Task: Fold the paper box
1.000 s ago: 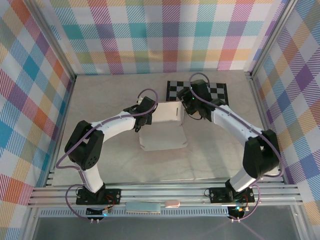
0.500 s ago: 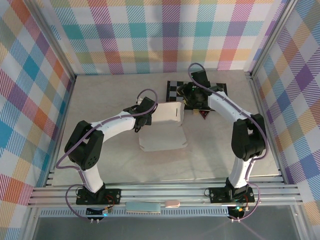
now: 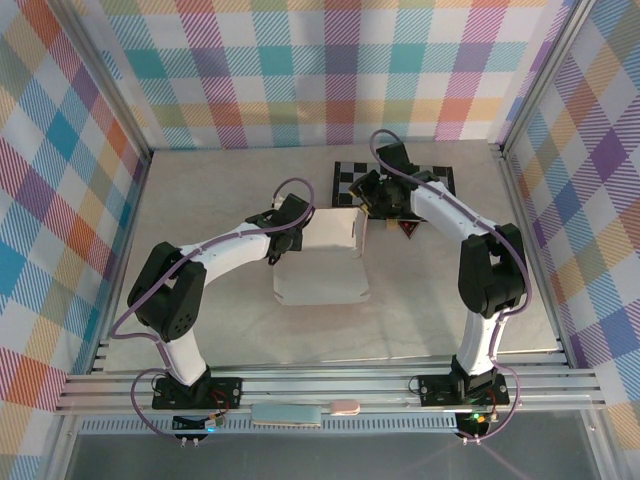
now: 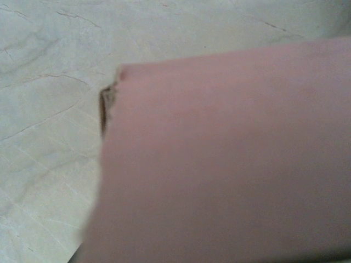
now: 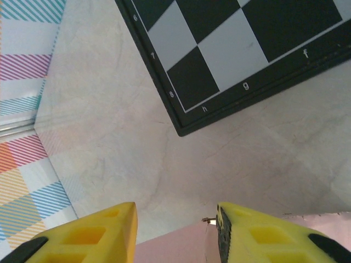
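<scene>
The paper box (image 3: pixel 322 275) lies mid-table with its far panel raised. My left gripper (image 3: pixel 298 226) is pinched on that panel's left edge. My right gripper (image 5: pixel 175 216), fingers spread, hovers just past its right corner, beside the chequered board (image 3: pixel 435 182).

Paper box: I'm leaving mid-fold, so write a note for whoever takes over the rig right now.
Left tool: shut, apparently pinching the left edge of the paper box at its raised rear panel.
Right tool: open, with the panel's pink edge between its fingers, near the chequered board.
Done: the rear panel stands up; the base lies flat on the table.
Left: probably grip with the right tool, then raise the remaining sides.
</scene>
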Robot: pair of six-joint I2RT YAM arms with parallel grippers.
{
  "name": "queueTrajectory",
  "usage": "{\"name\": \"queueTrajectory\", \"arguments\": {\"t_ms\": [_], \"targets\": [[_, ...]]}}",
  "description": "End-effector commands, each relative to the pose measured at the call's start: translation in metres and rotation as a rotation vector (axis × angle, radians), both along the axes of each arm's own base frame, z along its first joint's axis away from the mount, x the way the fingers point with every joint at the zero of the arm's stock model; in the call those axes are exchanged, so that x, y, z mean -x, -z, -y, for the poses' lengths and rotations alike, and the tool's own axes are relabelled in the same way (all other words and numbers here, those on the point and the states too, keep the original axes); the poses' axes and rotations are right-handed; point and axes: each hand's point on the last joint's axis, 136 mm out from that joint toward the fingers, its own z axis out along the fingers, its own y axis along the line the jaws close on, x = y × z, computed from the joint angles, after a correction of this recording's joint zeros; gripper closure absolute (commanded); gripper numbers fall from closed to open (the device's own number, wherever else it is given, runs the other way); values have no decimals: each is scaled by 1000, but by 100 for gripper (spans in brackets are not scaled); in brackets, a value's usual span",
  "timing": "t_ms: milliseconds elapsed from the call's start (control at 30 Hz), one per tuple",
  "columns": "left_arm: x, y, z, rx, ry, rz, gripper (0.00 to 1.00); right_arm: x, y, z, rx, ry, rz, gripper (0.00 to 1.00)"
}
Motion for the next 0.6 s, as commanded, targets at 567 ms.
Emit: {"name": "queueTrajectory", "arguments": {"t_ms": [567], "targets": [[3, -4, -5, -10, 3, -10, 100, 42, -25, -18, 43, 1, 33, 40]]}}
